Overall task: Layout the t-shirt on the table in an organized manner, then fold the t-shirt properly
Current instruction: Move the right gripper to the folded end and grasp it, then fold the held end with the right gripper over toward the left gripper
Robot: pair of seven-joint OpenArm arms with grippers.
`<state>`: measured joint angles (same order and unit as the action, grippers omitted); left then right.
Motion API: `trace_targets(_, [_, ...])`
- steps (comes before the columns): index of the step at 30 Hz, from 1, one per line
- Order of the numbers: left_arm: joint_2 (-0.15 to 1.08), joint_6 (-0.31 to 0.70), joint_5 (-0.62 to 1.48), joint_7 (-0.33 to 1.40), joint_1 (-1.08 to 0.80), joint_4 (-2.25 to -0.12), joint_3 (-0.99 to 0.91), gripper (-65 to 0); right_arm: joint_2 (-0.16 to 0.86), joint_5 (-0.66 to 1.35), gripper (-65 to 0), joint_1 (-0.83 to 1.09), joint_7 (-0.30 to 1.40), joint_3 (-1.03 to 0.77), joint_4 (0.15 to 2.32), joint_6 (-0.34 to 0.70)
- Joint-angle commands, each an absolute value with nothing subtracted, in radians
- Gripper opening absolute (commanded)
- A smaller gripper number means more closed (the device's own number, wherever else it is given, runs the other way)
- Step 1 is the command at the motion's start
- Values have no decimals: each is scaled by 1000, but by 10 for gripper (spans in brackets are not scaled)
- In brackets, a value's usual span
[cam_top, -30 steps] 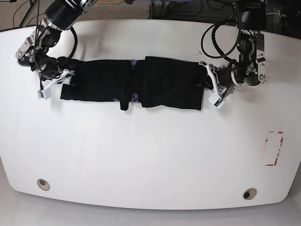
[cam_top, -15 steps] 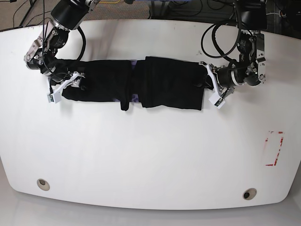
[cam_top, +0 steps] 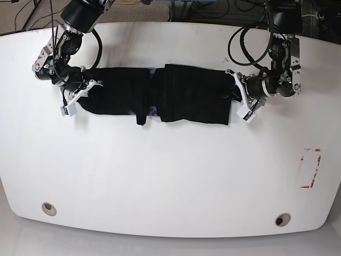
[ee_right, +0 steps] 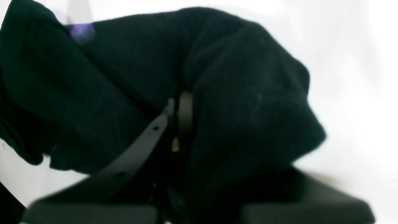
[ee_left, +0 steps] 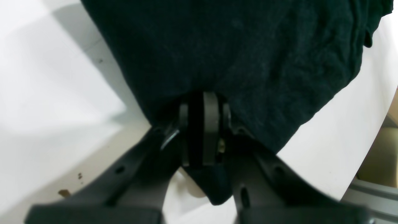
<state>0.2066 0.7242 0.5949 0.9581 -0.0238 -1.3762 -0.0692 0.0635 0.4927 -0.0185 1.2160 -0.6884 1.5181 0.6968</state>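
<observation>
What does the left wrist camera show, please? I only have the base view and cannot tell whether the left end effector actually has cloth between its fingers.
Observer: Yes. In the left wrist view the left end effector is shut, with a fold of the t-shirt pinched between its fingers.
Operator: Thank you. How about the other side?
Observer: In the right wrist view the right end effector has its fingers close together, with black cloth bunched over and around them.
Operator: Is there anything on the surface close up?
Observer: A few small brownish specks lie on the table beside the left end effector.
</observation>
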Motion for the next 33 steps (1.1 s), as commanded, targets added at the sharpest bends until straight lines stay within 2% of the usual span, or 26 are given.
trace_targets(1, [220, 698, 479, 1043, -30, -1368, -68, -601, 79, 501, -644, -30, 1202, -687, 1600, 698])
trace_targets(15, [219, 698, 478, 1043, -28, -1368, -68, -601, 79, 503, -650, 8, 1208, -415, 1905, 698])
trace_targets(24, [216, 698, 479, 1043, -35, -1368, -68, -601, 67, 509, -650, 2, 1208, -211, 1960, 698])
trace_targets(33, [214, 698, 479, 1044, -36, -1366, -68, -601, -10, 510, -650, -2, 1208, -97, 2003, 698])
